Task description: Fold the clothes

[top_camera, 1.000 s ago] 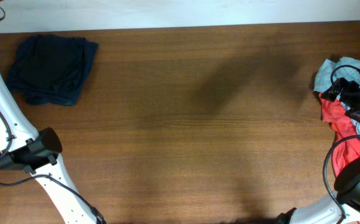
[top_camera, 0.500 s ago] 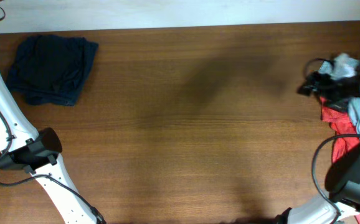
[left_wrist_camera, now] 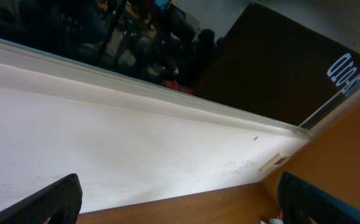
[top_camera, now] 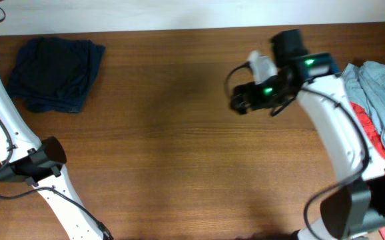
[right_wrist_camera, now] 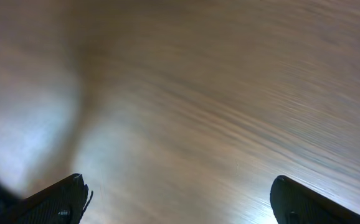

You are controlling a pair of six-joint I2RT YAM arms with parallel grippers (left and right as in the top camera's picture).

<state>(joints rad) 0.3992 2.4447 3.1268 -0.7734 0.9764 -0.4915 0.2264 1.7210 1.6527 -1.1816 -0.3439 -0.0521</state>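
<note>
A folded dark navy garment (top_camera: 54, 72) lies at the table's far left corner. A pile with a light blue garment (top_camera: 379, 90) over a red garment (top_camera: 378, 137) lies at the right edge. My right gripper (top_camera: 240, 104) hovers over bare table right of centre, well left of the pile. In the right wrist view its fingers (right_wrist_camera: 183, 208) are wide apart and empty over blurred wood. My left gripper (left_wrist_camera: 180, 208) is open and empty and points at the white wall beyond the table's far edge. It is mostly outside the overhead view.
The left arm's white links (top_camera: 6, 143) run along the left edge of the wooden table (top_camera: 166, 167). The right arm (top_camera: 336, 127) arches from the bottom right corner toward the centre. A white wall (left_wrist_camera: 105, 143) borders the far edge.
My right arm has swung left from the clothes pile at the right edge to over the table's middle. The light blue garment now lies uncovered on the pile. The left arm has not moved.
</note>
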